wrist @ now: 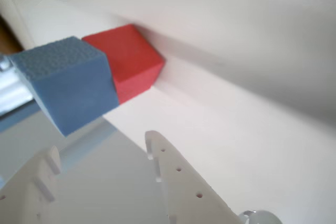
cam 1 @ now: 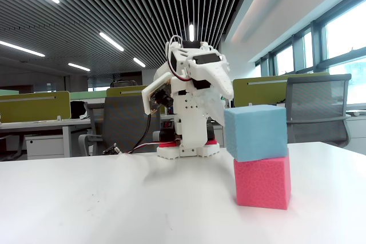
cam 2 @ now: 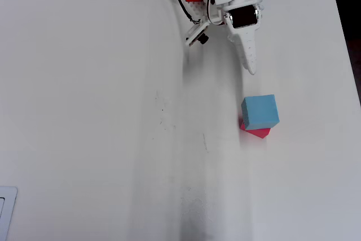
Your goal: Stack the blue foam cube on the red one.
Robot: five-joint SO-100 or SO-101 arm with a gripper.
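In the wrist view, the blue cube (wrist: 68,82) is sitting at the left of the frame with the red cube (wrist: 128,64) just behind it, touching, and two white fingers (wrist: 181,182) are poking up from the bottom edge with a wide gap and nothing between them.

In the fixed view, the arm (cam 1: 189,101) is standing at centre, and at the right the blue cube (cam 1: 255,132) is resting on the red cube (cam 1: 263,182), shifted a little to the left and slightly twisted, so the stack looks done but not square.

In the overhead view, the gripper (cam 2: 248,55) is pointing down-frame from the top centre, released and empty, near the stack at centre right but clear of it; only a sliver of red is peeking out beneath the blue.

Both cubes look like light, soft, fine-pored foam: squashy under pressure, grippy rather than slick, hardly fragile. Any correcting hold is best taken gently on two opposite side faces of the blue cube, mid-height.
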